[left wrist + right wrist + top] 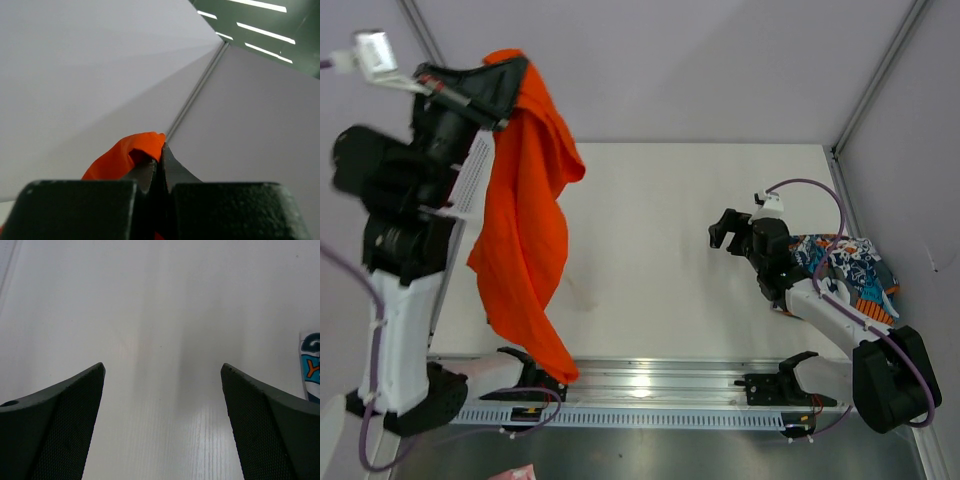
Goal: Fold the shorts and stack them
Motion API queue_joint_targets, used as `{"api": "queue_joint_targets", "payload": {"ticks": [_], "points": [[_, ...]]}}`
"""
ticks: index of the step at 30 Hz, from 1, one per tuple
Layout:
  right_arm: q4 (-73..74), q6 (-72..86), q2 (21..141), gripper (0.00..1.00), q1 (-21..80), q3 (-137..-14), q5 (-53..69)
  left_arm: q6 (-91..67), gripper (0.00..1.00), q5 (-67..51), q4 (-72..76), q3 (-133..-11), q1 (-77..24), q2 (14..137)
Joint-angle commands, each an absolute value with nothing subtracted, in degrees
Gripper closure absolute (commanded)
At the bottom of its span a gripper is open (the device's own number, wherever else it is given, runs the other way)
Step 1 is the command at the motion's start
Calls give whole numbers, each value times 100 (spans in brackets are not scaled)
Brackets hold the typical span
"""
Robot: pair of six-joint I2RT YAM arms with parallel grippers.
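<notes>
While raised high at ten o'clock, clamped shut at the left jaws on a bunched fold of the orange shorts (525,220). Hanging from there in a long drape toward seven o'clock, over the left part of the white tabletop (660,230), lower end near the aluminium rail (660,385) along six o'clock. At three o'clock, right jaws spread wide, gripping nothing, low over bare tabletop. At four o'clock, beside the right arm, lying on the tabletop: the printed shorts (860,265). All around, pale lilac walls (720,60).

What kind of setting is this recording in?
Probably a lab test cell, not a home: white tabletop, plain panel walls, and an aluminium mounting rail along the near edge.
</notes>
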State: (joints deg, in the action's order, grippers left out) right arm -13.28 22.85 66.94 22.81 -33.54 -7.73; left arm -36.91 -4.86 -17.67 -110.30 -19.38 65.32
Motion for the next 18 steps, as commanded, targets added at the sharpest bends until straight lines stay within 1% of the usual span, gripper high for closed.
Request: {"api": "queue_joint_targets", "payload": {"ticks": [1,4,5,6,8,9,10,11,12,13,15,17,18], "points": [[-1556,2241,6618,2,2312,-3331,-932,-4086,100,-1563,-1102,-10872,-2126,7969],[-1582,2233,6653,2,2303,-3305,-914,-4026,100,-1740,-967,-11151,-2582,9355],[-1599,2224,6653,2,2303,-3296,-897,-3982,100,-1705,-1045,-11449,-2584,9360],[-1634,2206,6662,2,2311,-3296,-879,-3947,100,-1662,-1098,-11574,-2723,9830],[-1652,2206,6680,2,2303,-3287,-853,-3963,100,-1521,-1125,-11890,-2812,10194],[-1652,2180,6688,2,2303,-3296,-861,-4007,98,-1547,-1073,-11926,-2812,10456],[-1644,2171,6688,2,2303,-3287,-870,-4043,88,-1616,-1029,-12014,-2812,10572],[-1635,2180,6697,2,2311,-3287,-888,-3991,28,-1600,-1098,-12171,-2830,10678],[-1635,2180,6697,2,2303,-3278,-888,-3921,1,-1539,-1264,-12303,-2839,10888],[-1643,2171,6689,2,2303,-3278,-905,-3807,1,-1460,-1770,-12635,-2856,10985],[-1705,2153,6697,2,2312,-3270,-809,-3438,1,-1196,-2231,-13067,-2883,11118],[-1811,2118,6732,2,2303,-3235,-450,-3191,1,-1046,-2373,-12920,-2874,10917],[-1958,2109,6802,2,2320,-3217,-274,-3138,1,-985,-2338,-12572,-2865,10786]]}}
